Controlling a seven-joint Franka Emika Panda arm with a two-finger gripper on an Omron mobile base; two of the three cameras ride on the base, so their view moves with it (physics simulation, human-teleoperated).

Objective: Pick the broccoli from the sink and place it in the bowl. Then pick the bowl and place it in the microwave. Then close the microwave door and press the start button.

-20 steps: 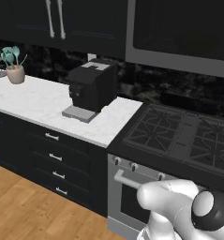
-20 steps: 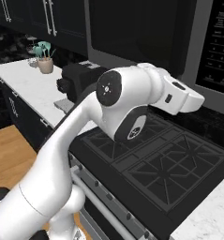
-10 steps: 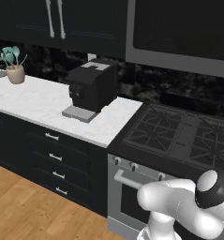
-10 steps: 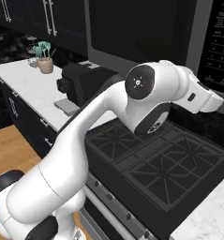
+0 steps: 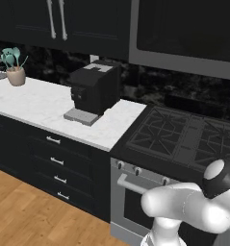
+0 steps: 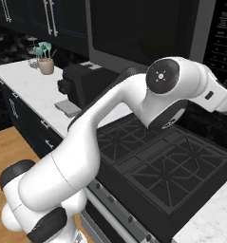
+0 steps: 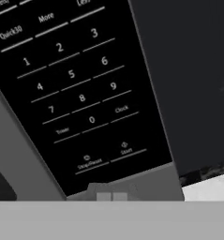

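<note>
The microwave (image 5: 184,33) hangs above the stove, and its dark glass door (image 6: 143,33) stands flat against the front. Its black control panel (image 7: 80,89) sits close ahead in the hand view, tilted, with number keys and the Start button (image 7: 126,151) low on it, right of the Stop/Reset key (image 7: 89,163). My gripper (image 7: 111,196) is just below the panel's lower grey frame, its two tips side by side with no gap, holding nothing. The white forearm (image 6: 210,92) reaches to the right edge of the right base view. The broccoli, bowl and sink are out of view.
A black coffee machine (image 5: 95,89) stands on the white marble counter (image 5: 34,103), left of the gas stove (image 5: 184,137). A potted plant (image 5: 15,72) sits far left. Dark cabinet doors with bar handles (image 5: 56,19) hang above, and drawers (image 5: 56,158) are below.
The arm has swung further right and up, carrying the hand past the right edge of the right base view. The elbow joint rose in the left base view.
</note>
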